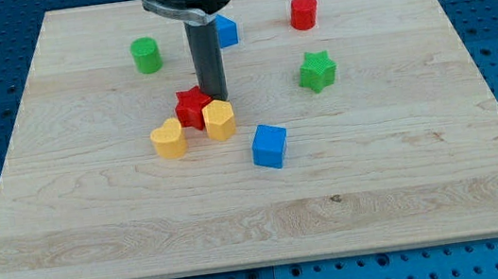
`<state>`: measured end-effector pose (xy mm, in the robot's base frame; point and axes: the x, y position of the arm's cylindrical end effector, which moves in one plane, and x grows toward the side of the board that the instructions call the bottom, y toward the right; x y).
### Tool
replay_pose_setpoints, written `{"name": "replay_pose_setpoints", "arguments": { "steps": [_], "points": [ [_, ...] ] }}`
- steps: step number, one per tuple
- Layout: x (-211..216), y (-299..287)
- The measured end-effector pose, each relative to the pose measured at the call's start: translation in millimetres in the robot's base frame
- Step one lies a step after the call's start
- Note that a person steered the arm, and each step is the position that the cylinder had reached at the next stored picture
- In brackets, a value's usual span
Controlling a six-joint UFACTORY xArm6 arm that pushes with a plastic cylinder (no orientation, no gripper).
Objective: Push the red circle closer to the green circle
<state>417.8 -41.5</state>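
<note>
The table [407, 187] carries eight blocks. The green circle [145, 55] lies toward the view's top left and the red circle [304, 12] toward the top right, well apart. A blue block [228, 31], partly hidden behind the rod, lies between them. The green star [317, 71] sits below the red circle.

Near the centre, the red star [192, 106] touches a yellow block [219, 120], possibly a hexagon, at its lower right. The yellow heart [168, 140] lies just beside both, at lower left. The blue cube [270, 145] lies to the lower right of this group.

The tip [215, 99] stands just right of the red star, above the yellow block.

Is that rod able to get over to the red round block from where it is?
Probably yes. My tip sits by the red star, and the bare board toward the red circle looks open; the blue block lies off that line.
</note>
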Motion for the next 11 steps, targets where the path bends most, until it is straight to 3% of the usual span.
{"name": "replay_pose_setpoints", "arguments": {
  "steps": [1, 3, 6, 7, 9, 11],
  "points": [
    [-6.2, 0.0],
    [-108.7, 23.6],
    [-108.3, 181.4],
    [-113.0, 207.4],
    [-157.8, 206.6],
    [-157.8, 180.4]
  ]
}}
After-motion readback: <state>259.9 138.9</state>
